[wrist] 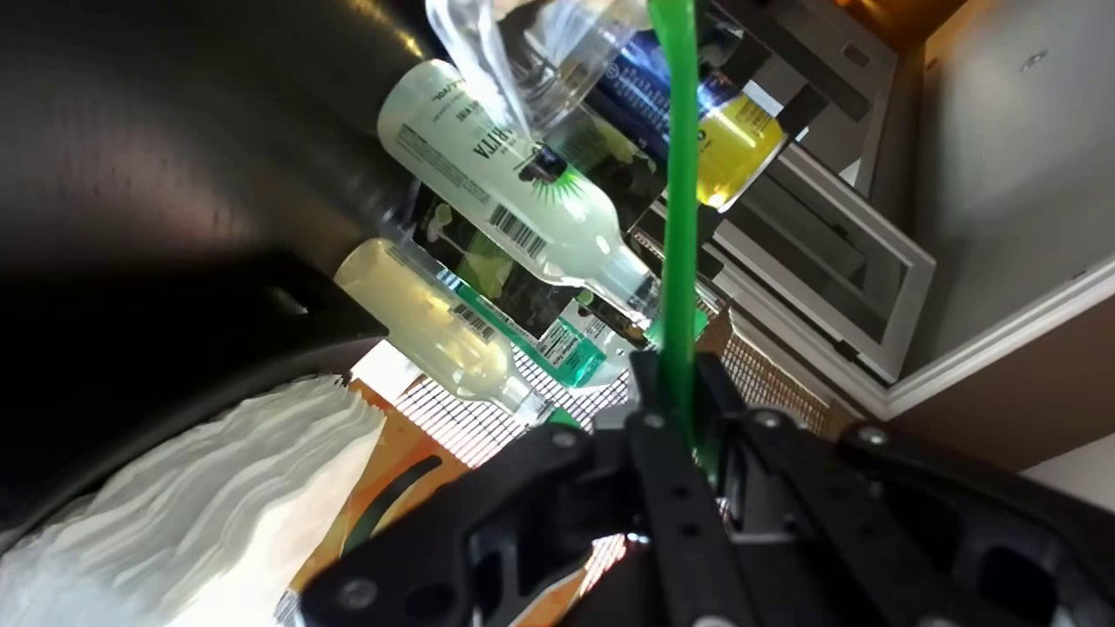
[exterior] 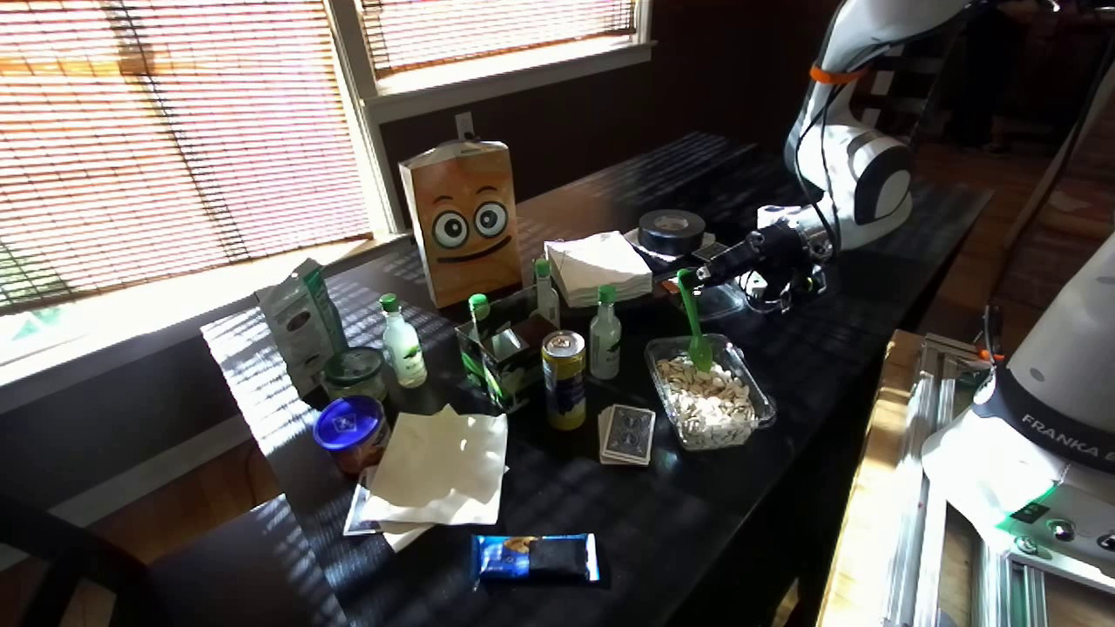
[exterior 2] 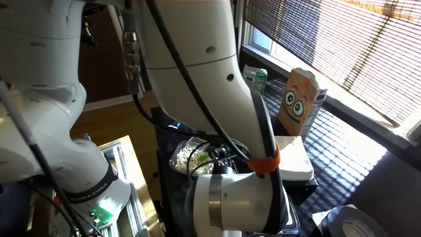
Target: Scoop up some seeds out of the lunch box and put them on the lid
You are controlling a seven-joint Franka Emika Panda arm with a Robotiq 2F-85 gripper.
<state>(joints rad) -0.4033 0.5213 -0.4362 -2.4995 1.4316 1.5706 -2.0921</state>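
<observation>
The clear lunch box (exterior: 766,411) stands on the dark table with pale seeds (exterior: 710,409) heaped in it. The seeds also show in an exterior view (exterior 2: 184,158), partly behind the arm's cables. My gripper (exterior: 694,277) is shut on the handle of a green spoon (exterior: 692,318), also seen in the wrist view (wrist: 682,174). The spoon hangs steeply, its bowl end at the seeds near one end of the box. I cannot tell how deep it sits. A clear flat plastic piece, likely the lid (exterior: 725,301), lies under the gripper, partly hidden.
A playing card deck (exterior: 627,434), a yellow-blue can (exterior: 564,383) and a green-capped bottle (exterior: 604,335) stand near the box. Stacked napkins (exterior: 601,266) and black tape (exterior: 671,231) lie by the gripper. The carton with eyes (exterior: 466,226) stands behind.
</observation>
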